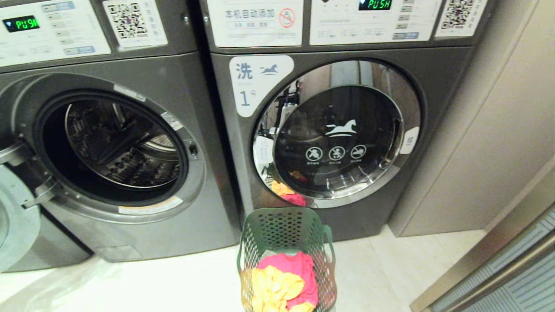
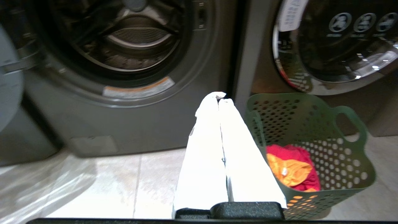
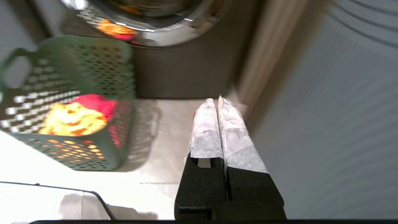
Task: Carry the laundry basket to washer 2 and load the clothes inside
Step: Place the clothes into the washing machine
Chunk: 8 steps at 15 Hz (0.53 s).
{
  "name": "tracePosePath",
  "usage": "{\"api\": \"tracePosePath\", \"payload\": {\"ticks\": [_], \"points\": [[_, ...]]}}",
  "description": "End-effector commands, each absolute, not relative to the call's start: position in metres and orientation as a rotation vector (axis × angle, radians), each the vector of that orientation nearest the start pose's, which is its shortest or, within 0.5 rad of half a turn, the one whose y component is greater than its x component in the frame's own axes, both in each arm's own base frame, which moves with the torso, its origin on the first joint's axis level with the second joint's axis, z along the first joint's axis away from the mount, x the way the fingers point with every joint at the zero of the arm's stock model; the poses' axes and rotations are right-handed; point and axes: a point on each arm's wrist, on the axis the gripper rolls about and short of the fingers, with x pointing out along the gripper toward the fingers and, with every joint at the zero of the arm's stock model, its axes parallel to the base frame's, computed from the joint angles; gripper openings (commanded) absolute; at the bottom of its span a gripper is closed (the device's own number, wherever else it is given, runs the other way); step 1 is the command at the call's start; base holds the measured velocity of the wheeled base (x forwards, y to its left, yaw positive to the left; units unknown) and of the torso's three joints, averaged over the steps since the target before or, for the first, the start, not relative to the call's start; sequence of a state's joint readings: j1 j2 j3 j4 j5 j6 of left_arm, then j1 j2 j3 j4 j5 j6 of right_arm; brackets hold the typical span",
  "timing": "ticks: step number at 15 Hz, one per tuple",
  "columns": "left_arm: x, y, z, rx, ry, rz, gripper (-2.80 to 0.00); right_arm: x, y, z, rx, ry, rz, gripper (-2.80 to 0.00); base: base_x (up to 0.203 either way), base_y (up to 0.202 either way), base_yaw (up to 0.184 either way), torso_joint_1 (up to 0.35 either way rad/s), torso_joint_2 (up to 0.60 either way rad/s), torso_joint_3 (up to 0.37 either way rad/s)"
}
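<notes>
A: Where is the laundry basket (image 1: 286, 255)?

B: Lower centre of the head view, standing on the pale floor (image 1: 173, 281) just in front of the closed washer labelled "1" (image 1: 338, 130). The clothes (image 1: 284, 281) lie inside it: a pink-red piece with a yellow one bunched in front.

A: And the other washer?

B: The machine with the open door (image 1: 108, 143) fills the left of the frame, its drum dark and its door swung out at the far left edge. Its number label is not visible. Both displays read "PUSH".

A: The grippers?

B: Neither shows in the head view. In the left wrist view the left gripper (image 2: 220, 98) has its white-wrapped fingers pressed together, holding nothing, beside the basket. The right gripper (image 3: 216, 100) is likewise closed and empty, above the floor, well apart from the basket, near a beige wall panel (image 1: 490, 130).
</notes>
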<state>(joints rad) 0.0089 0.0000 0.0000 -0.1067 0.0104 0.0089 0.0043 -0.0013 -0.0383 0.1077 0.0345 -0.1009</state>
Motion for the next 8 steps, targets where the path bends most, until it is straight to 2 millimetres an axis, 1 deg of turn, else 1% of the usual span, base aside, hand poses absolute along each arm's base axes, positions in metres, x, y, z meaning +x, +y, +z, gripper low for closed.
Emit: {"api": "tracePosePath", "payload": {"ticks": [1,3,4,8], "points": [[-0.0201,0.0001,0.0755,0.009,-0.067,0.020,-2.80,-0.0261,0.0007,0.0750,-0.100,0.067,0.043,-2.80,0.001,-0.007,0.169,0.006,0.00,0.001],[-0.0201,0.0001,0.0755,0.005,-0.067,0.020,-2.80,-0.0261,0.0007,0.0749,-0.099,0.068,0.043,-2.80,0.000,-0.005,0.131,0.001,0.00,0.001],[-0.0201,0.0001,0.0755,-0.007,-0.067,0.020,-2.80,-0.0261,0.0007,0.0749,-0.099,0.069,0.043,-2.80,0.002,0.003,0.079,0.000,0.00,0.000],[-0.0201,0.0001,0.0755,-0.026,-0.068,0.019,-2.80,-0.0261,0.0007,0.0749,-0.097,0.068,0.045,-2.80,0.000,0.000,0.000,0.000,0.00,0.000]]}}
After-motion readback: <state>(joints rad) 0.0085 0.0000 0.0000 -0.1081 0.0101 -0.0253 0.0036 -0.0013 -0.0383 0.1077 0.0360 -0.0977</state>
